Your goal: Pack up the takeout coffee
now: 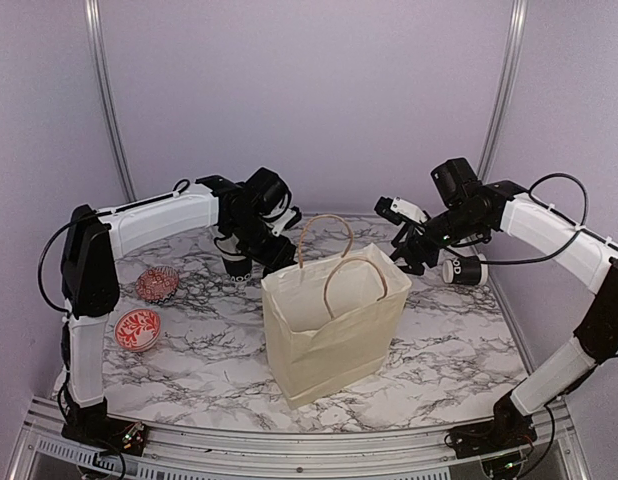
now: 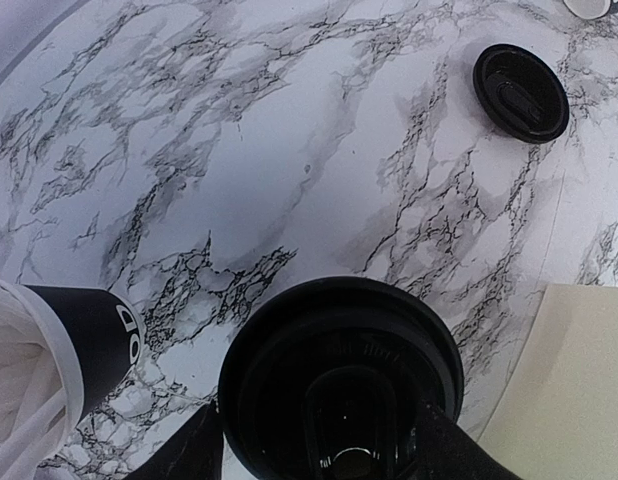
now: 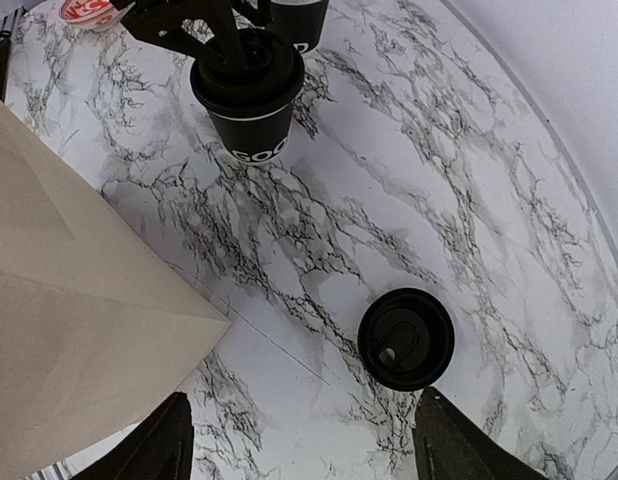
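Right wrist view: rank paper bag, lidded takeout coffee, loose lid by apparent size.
1. paper bag, cut off by the frame yet largest.
2. takeout coffee.
3. loose lid, only slightly smaller; it sits nearer the camera, so that gap is unsure.

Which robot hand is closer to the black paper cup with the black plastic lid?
Left. The left gripper is closing around the black lidded paper cup; the right gripper hangs beyond the cream paper bag.

Pale lilac walls enclose a white, black-veined marble table; metal rails run up the corners; soft even light.
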`<state>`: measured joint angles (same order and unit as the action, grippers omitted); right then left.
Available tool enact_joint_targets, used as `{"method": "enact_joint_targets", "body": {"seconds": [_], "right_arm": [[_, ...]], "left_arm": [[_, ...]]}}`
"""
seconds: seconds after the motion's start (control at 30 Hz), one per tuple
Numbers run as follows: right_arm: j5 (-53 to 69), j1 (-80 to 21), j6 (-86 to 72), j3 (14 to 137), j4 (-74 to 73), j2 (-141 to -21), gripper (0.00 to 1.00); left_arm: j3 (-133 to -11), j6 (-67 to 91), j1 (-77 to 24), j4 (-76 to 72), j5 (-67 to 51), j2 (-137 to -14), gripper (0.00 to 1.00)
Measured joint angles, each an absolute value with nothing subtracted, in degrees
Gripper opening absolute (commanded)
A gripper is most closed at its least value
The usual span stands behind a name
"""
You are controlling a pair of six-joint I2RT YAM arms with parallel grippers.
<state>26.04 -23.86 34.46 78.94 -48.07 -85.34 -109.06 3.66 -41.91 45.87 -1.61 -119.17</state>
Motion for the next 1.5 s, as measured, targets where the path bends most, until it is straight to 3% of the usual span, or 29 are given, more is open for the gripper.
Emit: {"method": "enact_joint_targets", "body": {"seconds": [0.3,0.47,0.77,1.13,1.5], "right_arm": [[26.3,-23.9,34.5,78.9,-48.1,-85.3,0.73],[26.5,-23.9,34.5,78.9,-48.1,-85.3,0.73],[26.5,-23.9,34.5,78.9,-48.1,-85.3,0.72],[26.5,-23.9,34.5,78.9,-48.1,-85.3,0.72],[26.6,-23.9,34.5,78.9,-48.1,-85.3,0.72]], "left_arm": [[-109.7,3.6,-42.3,46.7,-1.4,-120.0,0.57],[-109.8,3.9,-42.6,46.9,0.4,-120.0,0.67],[-110.8,3.5,-43.9,48.3,3.1,-120.0,0.72],[-110.8,4.0,-44.2,49.1,3.8,-120.1,0.70],[-111.8,4.1,-44.1,49.4,2.5,-120.9,0.74]]}}
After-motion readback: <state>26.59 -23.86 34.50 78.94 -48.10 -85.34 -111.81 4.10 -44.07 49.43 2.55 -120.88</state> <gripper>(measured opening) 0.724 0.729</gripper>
